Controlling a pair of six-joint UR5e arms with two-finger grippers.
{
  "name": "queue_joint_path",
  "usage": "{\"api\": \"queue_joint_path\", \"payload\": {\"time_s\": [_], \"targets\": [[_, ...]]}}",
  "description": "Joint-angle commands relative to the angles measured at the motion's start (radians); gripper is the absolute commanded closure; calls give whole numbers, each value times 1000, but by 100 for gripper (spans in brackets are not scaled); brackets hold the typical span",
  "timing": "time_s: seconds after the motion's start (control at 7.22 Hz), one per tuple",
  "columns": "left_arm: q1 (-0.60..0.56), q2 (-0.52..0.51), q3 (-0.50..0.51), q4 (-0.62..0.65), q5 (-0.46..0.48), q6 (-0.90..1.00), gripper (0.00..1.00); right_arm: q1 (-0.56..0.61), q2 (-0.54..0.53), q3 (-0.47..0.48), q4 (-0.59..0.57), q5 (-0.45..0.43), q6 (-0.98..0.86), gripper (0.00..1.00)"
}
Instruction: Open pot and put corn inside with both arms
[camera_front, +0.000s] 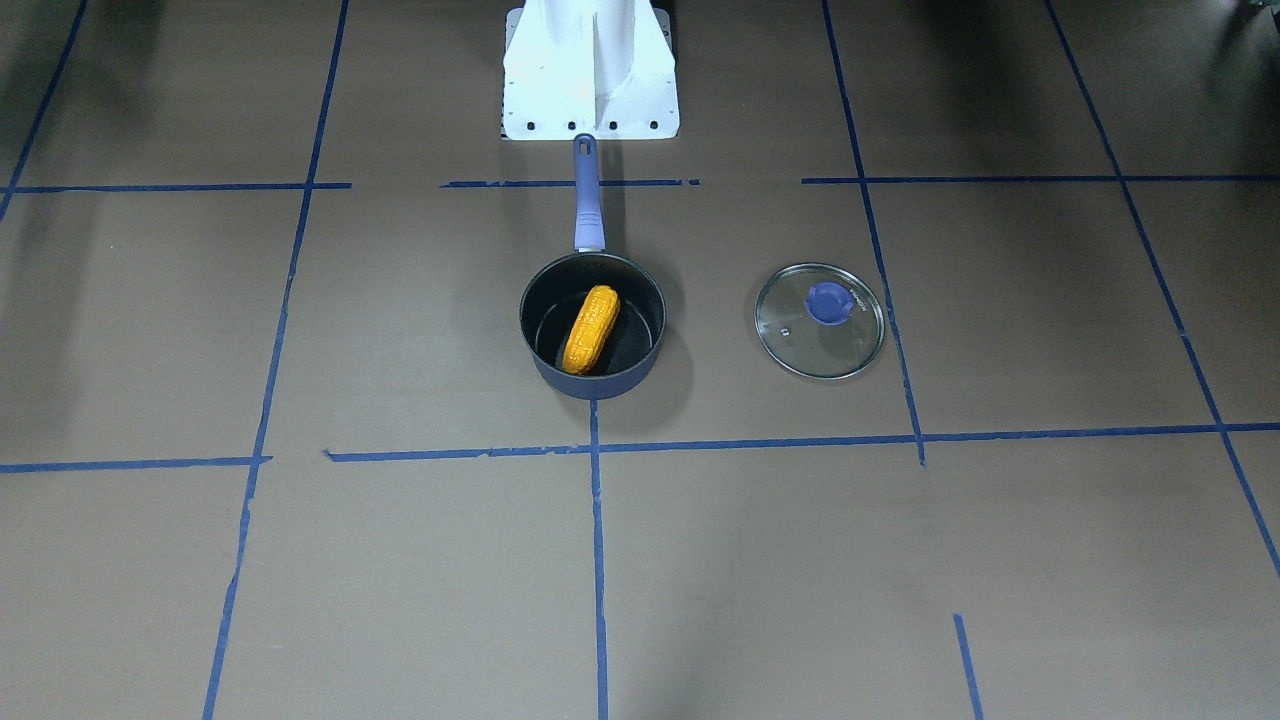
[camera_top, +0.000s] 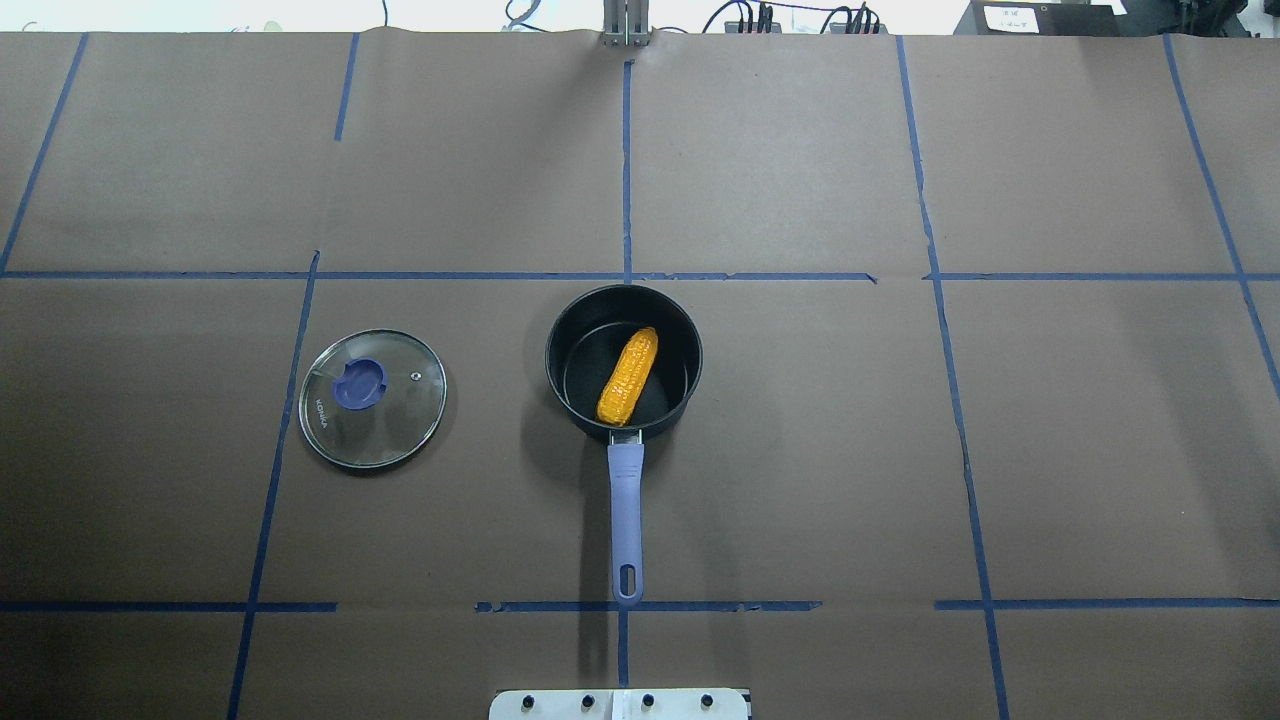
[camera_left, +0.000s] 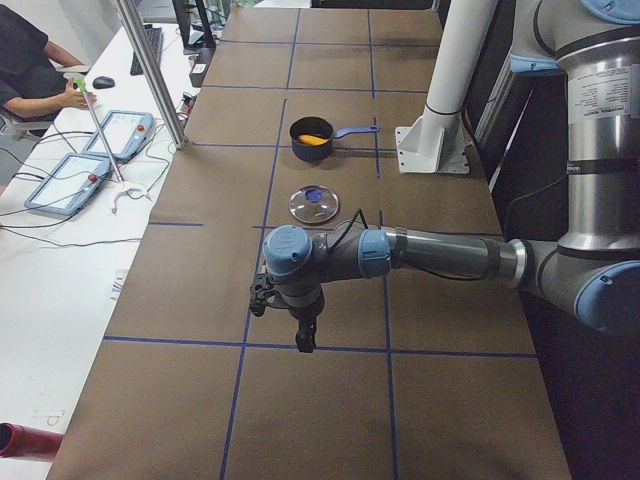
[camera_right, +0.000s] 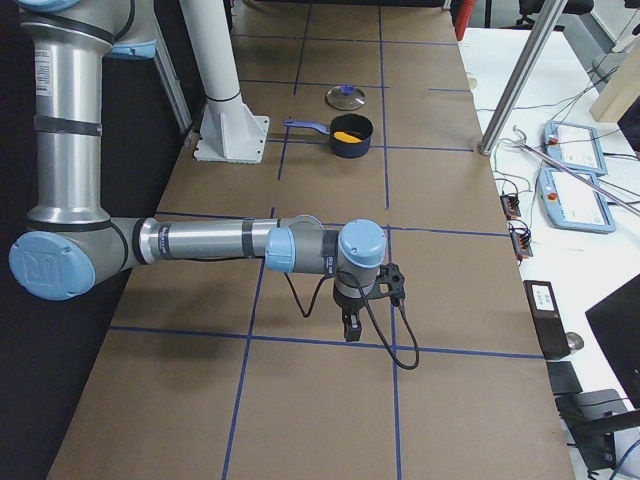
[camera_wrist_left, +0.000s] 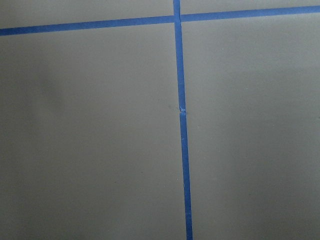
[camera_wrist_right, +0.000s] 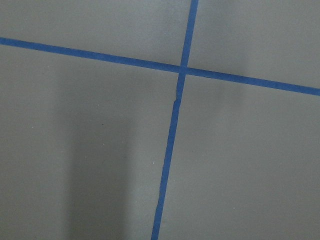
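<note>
Corn (camera_top: 628, 376) lies in the pot (camera_top: 676, 372), lid (camera_top: 372, 398) off beside it, so the task looks done and needs nothing more; I cannot tell whether the left gripper (camera_left: 305, 337) or right gripper (camera_right: 352, 328) is clenched.

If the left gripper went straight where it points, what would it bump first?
Probably the table, near a blue tape line. The left gripper points straight down, with nothing showing beneath it.

Even, fairly bright light; focus sharp. Overhead, the pot (camera_top: 572, 345) casts a soft shadow toward seven o'clock.
</note>
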Motion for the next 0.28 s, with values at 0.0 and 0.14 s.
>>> {"api": "queue_joint_path", "payload": {"time_s": [0.0, 0.14], "targets": [[0, -4, 6, 0, -1, 1, 0, 0, 1, -3, 0, 3, 1, 0], [0, -9, 6, 0, -1, 0, 0, 0, 1, -3, 0, 3, 1, 0]]}}
